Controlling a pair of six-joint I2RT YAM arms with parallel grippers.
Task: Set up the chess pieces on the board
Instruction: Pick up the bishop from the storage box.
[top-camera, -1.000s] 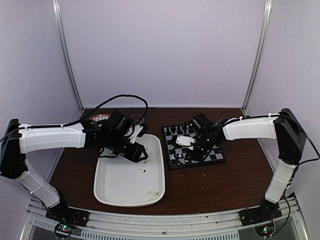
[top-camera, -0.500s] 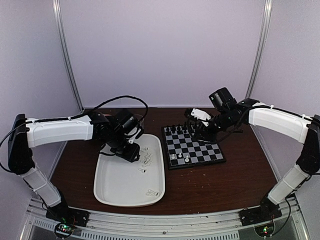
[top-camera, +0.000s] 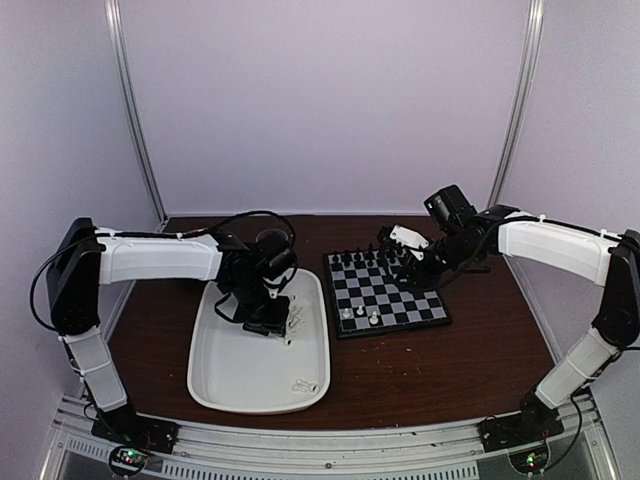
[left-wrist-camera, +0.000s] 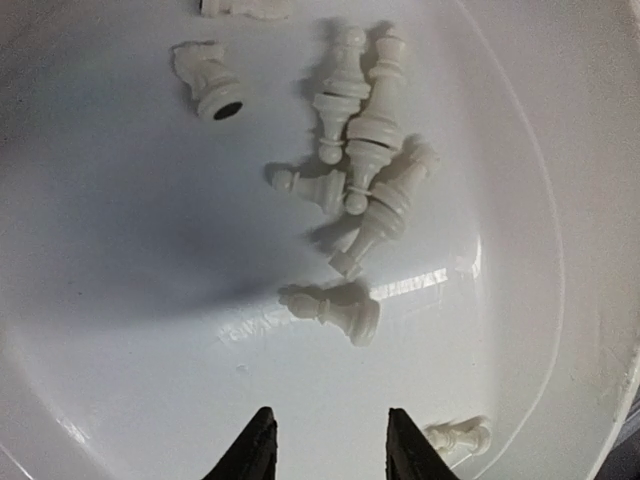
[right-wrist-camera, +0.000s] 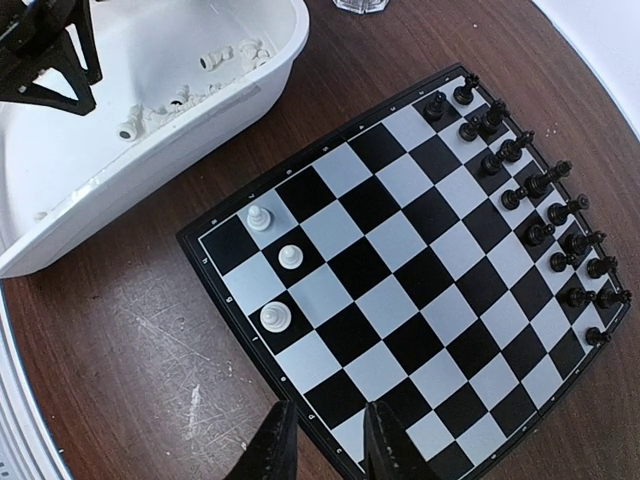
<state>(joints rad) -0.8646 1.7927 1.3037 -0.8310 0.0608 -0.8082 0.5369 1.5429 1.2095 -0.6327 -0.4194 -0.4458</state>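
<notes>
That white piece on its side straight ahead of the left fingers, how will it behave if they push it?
It would probably roll in an arc: the piece lies on its side, rounded, with a wider base. The tray looks glossy, so it may skid away from the left gripper. The knight nearby shows a hollow base, so likely light.

Three tiny white plastic chessmen (top-camera: 360, 317) are stood at the 7 o'clock corner of the small black-and-grey checked chessboard (top-camera: 400, 300), with tiny black chessmen (top-camera: 362, 259) ranged along its 12 o'clock edge. Further white chessmen (top-camera: 294, 320) are scattered in the white oblong tray (top-camera: 240, 380) at its 9 o'clock.
</notes>
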